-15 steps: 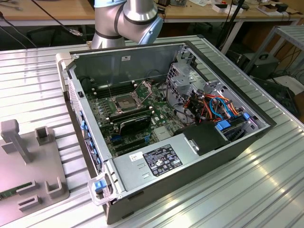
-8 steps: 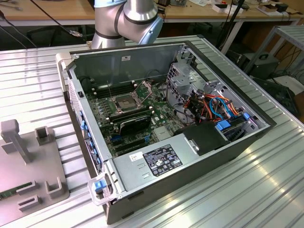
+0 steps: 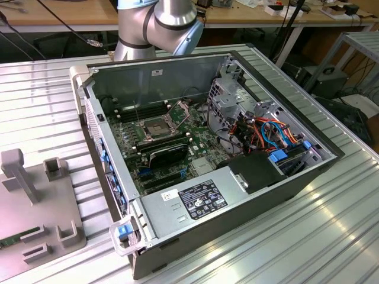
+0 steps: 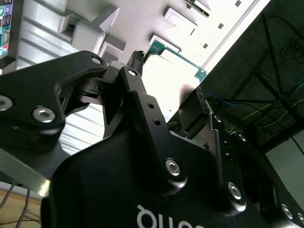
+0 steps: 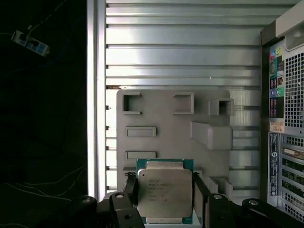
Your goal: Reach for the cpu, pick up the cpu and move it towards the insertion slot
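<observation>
the gripper (image 5: 165,191) (image 4: 171,78) is clamped on the cpu (image 5: 165,194) (image 4: 179,55): in both wrist views its black fingers (image 5: 129,187) press the chip's two opposite edges, with the pale metal face and green rim showing between them. beneath the gripper lies a grey fixture tray (image 5: 171,118) with moulded pockets, resting on the ribbed metal table (image 5: 180,57); the cpu is held above it, not seated in a pocket. off to one side of the gripper stands the open computer case (image 5: 285,142) (image 3: 177,71). in the exterior view the insertion slot (image 3: 155,128) sits on the motherboard inside that case, silvery frame around a dark centre, its retaining plate (image 3: 177,110) tipped up, well apart from the cpu.
</observation>
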Motion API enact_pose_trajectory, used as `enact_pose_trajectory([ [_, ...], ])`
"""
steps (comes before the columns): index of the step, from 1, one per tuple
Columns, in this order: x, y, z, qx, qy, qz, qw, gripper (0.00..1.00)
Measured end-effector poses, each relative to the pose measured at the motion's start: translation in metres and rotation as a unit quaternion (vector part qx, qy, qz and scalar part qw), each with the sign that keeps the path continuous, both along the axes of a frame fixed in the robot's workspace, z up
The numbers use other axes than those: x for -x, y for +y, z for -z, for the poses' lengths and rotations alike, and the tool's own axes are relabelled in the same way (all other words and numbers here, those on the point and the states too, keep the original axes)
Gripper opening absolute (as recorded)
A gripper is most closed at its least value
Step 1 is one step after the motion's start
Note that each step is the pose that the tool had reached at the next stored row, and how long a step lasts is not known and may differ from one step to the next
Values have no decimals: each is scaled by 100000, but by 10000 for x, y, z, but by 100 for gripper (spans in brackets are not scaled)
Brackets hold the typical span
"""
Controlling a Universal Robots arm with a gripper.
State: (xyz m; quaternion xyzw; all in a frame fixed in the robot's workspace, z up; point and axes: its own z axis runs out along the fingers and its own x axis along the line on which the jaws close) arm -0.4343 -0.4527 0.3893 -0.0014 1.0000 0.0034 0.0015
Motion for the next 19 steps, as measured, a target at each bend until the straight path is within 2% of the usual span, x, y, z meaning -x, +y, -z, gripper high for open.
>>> enact_pose_trajectory([
  [4,-29,0,0,2,0,3,100000,55],
  [8,-110,0,-1,6,4,0,100000,55],
  [19,-236,0,0,39,2,-1,100000,55],
])
